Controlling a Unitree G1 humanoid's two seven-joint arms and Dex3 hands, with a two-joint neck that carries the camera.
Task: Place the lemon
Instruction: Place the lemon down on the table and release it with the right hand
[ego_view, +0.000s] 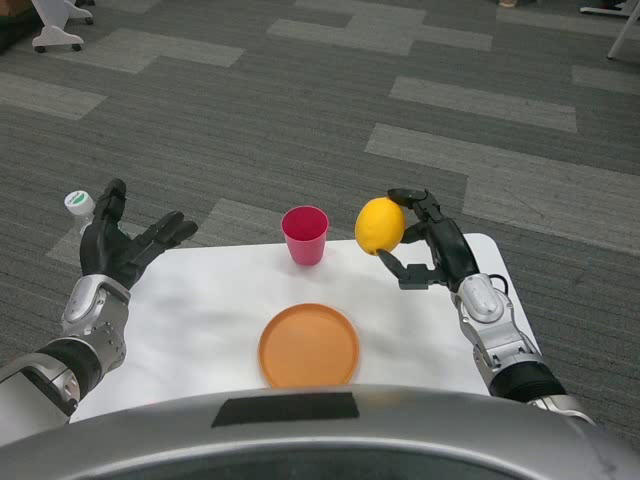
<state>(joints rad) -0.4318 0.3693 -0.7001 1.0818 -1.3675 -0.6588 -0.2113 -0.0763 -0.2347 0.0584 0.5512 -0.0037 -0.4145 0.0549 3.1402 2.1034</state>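
Observation:
The yellow lemon (380, 225) hangs above the far right part of the white table (210, 300), held by my right hand (428, 243) from its right side. An orange plate (309, 345) lies flat at the table's near middle, below and left of the lemon. A pink cup (305, 234) stands upright at the far edge, just left of the lemon. At the table's far left corner my left hand (122, 246) waits with its fingers spread and nothing in it.
A small white bottle with a green cap (78, 206) stands behind my left hand, partly hidden by it. Grey patterned carpet lies beyond the table. A white wheeled base (55, 30) stands at the top left.

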